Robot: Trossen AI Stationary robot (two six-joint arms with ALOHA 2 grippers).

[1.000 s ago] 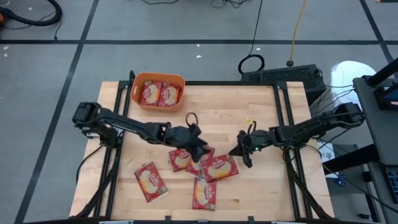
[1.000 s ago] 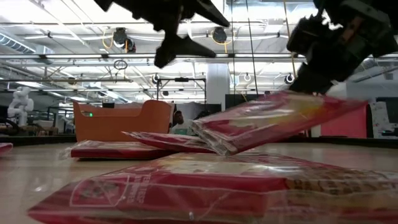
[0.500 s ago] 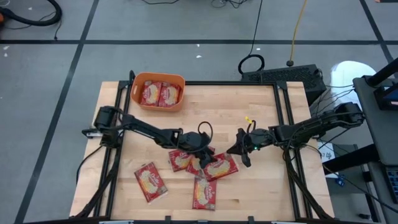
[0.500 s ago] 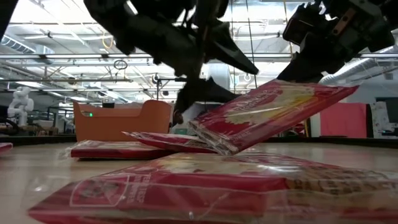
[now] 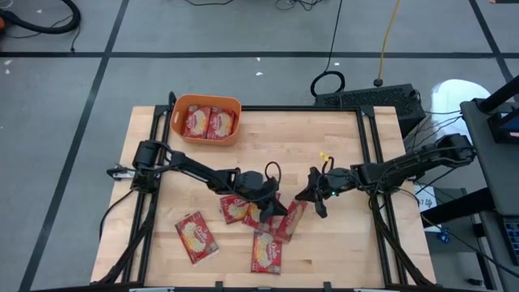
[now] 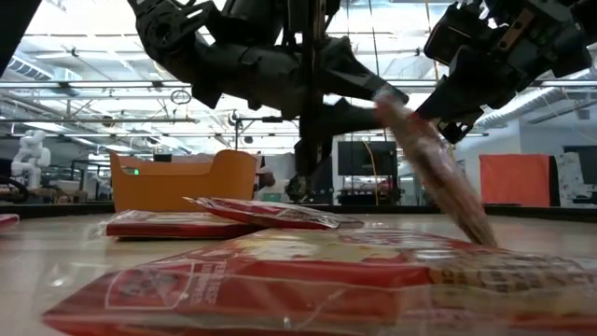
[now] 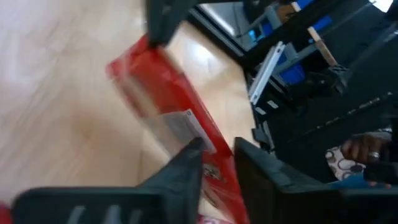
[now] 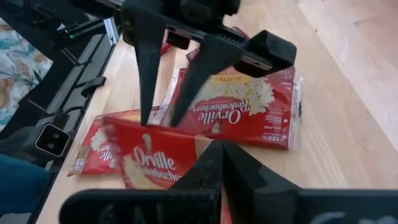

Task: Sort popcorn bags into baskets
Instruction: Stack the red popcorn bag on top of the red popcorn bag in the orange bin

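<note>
Left hand (image 5: 276, 212) has come down, apparently closing on a tilted "Orville Redenbacher's" popcorn bag (image 5: 289, 221).

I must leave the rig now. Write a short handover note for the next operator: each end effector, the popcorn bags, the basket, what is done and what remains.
Left end effector: closing on one edge of a popcorn bag at mid-table; the bag stands tilted, its lower edge among the other bags.
Right end effector: shut, holding that bag by its edge.
Orange basket: at the table's far left corner, two bags inside.
Done: two bags sorted.
Left: the gripped bag, plus about four more on the table: a small pile under the left arm, one to the left, one near the front edge.
</note>
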